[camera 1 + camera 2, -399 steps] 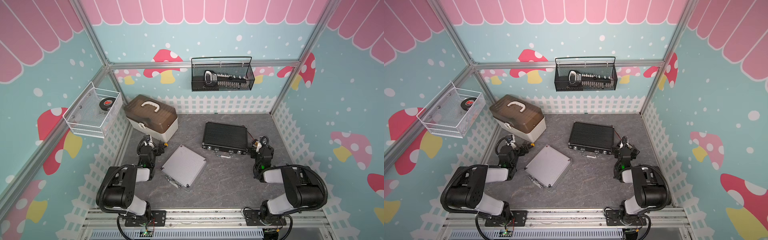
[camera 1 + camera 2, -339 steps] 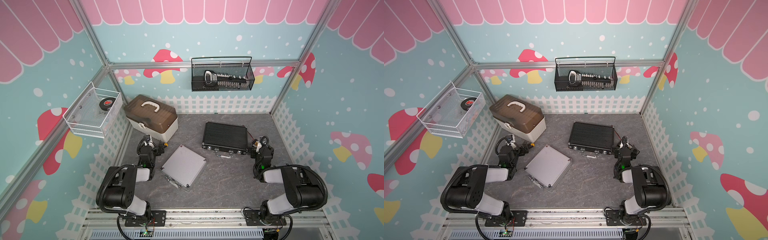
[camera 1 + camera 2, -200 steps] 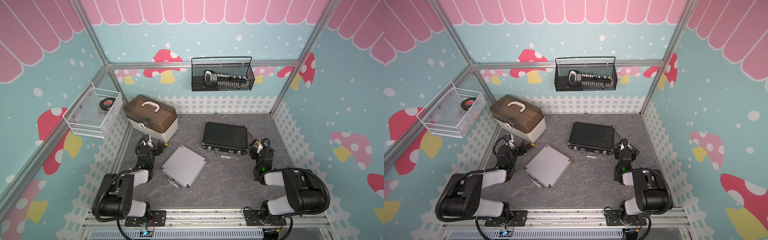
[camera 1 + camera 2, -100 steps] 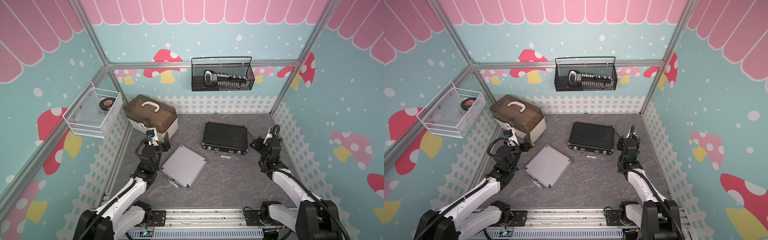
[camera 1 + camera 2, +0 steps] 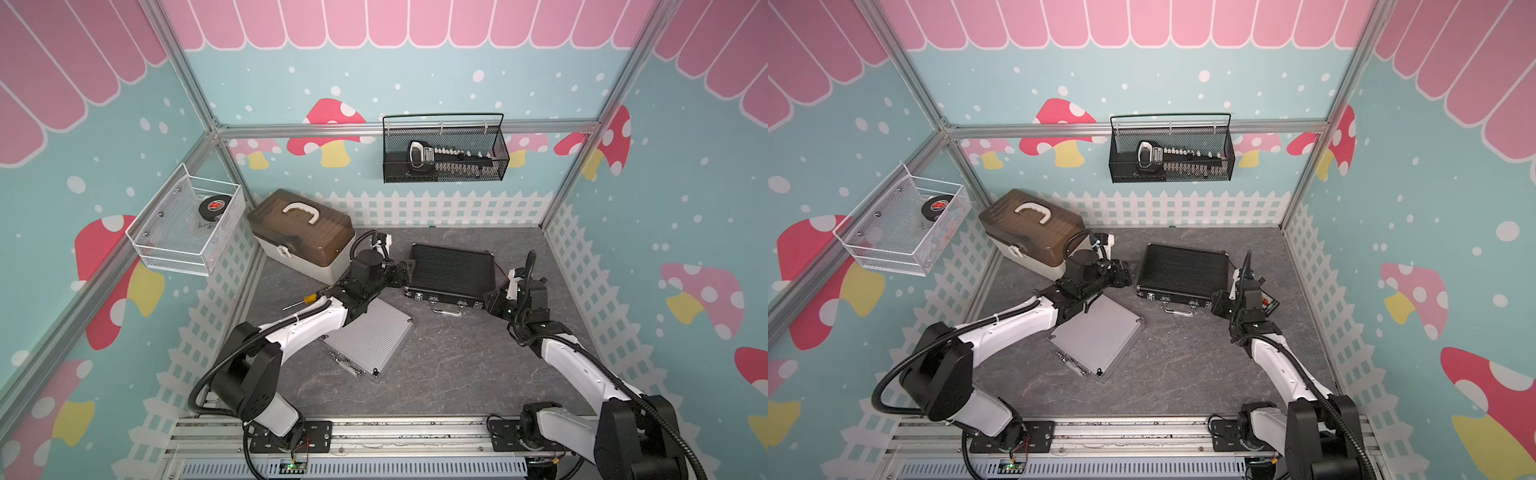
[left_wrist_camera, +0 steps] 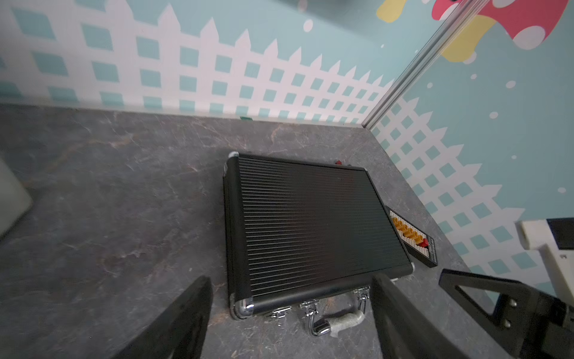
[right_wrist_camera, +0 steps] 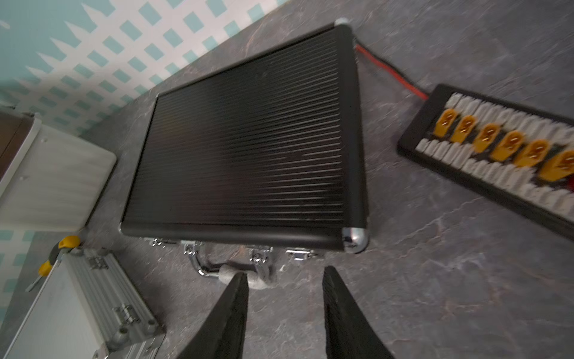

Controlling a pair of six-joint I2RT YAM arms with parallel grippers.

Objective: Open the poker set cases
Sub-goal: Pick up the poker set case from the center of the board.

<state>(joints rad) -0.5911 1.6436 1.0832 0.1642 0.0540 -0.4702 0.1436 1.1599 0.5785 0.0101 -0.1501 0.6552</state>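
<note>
Left pincer, spread wide, sits at nine o'clock of the black case; right pincer, narrowly spread and empty, at its five o'clock corner.

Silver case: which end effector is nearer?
Left: left end effector is just past the silver case, at the near end of the black case; right end effector is at that case's opposite front corner.

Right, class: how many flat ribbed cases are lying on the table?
2. The larger black case lies farther back. The smaller silver case lies nearer the front, its far corner under the left arm. Nothing suggests another is hidden.
</note>
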